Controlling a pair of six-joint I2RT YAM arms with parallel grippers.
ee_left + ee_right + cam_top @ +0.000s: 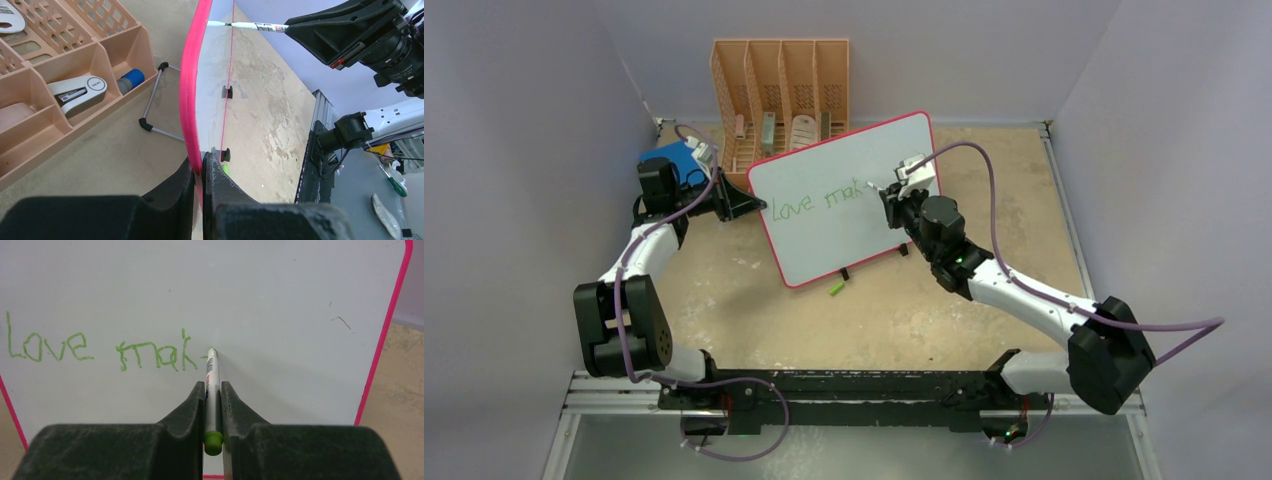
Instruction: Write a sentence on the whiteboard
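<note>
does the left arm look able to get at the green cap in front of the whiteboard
Probably not: the left gripper is shut on the whiteboard. The way to the green cap looks free, but letting go might tip the board.

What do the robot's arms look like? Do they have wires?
The left arm and right arm have smooth white shells with chunky black joints. A purple cable loops along each. A tiny green light glows on the right one. The left end effector and right end effector each have two black wedge-shaped fingers.

top: high overhead | left wrist: edge-on whiteboard | right wrist: close, frontal
</note>
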